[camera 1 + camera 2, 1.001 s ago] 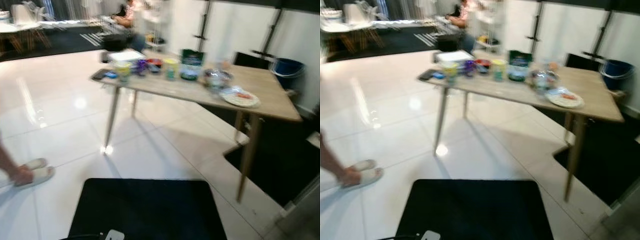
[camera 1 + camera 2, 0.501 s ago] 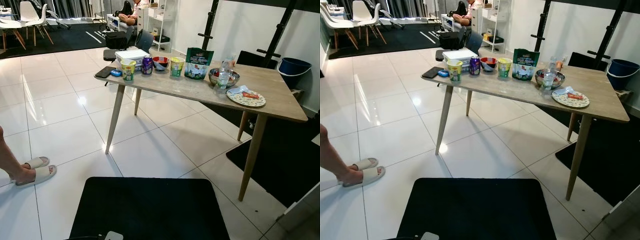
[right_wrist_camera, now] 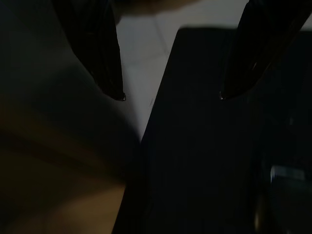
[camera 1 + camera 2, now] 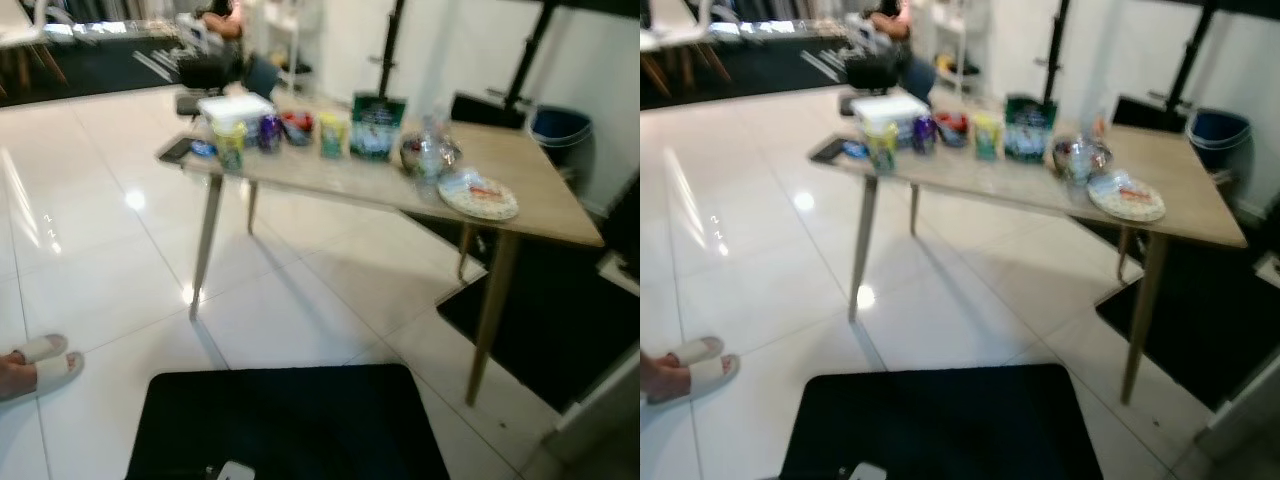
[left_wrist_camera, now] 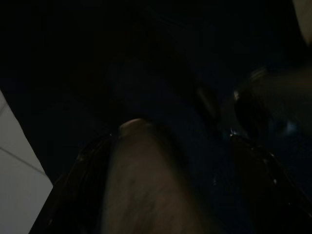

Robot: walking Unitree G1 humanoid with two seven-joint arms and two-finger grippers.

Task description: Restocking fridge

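Note:
A wooden table (image 4: 545, 205) stands ahead, blurred. On it are a white box (image 4: 234, 106), a yellow-green cup (image 4: 229, 143), a purple can (image 4: 268, 132), a red bowl (image 4: 296, 124), a yellow cup (image 4: 332, 133), a green bag (image 4: 377, 127), a metal bowl (image 4: 418, 153) and a plate (image 4: 478, 197). My right gripper (image 3: 170, 96) hangs open over the black mat's edge, nothing between its fingers. In the dark left wrist view my left gripper (image 5: 170, 165) has its fingers wide apart, with a blurred brownish shape that I cannot identify.
A black mat (image 4: 280, 420) lies at my feet on the white tile floor. A person's sandalled foot (image 4: 35, 365) is at the left. A second dark mat (image 4: 560, 320) and a blue bin (image 4: 561, 130) are on the right. Someone sits far back (image 4: 888, 15).
The whole picture has shifted a little to the left and gone blurred, so the camera has moved. The things on the table keep their places.

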